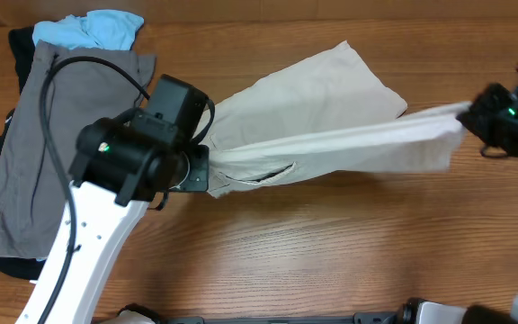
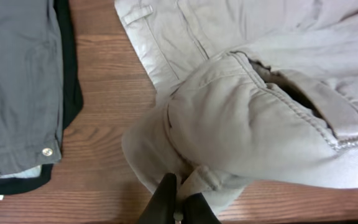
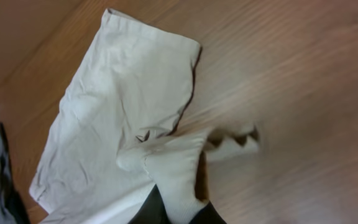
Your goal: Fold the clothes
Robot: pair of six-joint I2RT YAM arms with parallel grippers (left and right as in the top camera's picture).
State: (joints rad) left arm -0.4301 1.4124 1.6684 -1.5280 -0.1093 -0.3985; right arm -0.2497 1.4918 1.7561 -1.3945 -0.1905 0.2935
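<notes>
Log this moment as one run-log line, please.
left gripper: shut on beige shorts | right gripper: shut on beige shorts | state: fabric stretched between grippers | grey shorts: beside, untouched

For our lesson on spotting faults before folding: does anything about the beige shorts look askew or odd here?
Yes. The beige shorts are not lying flat. One side is stretched into a taut, twisted band between the left jaws and the right jaws, above the table. The other leg lies at a slant behind it.
</notes>
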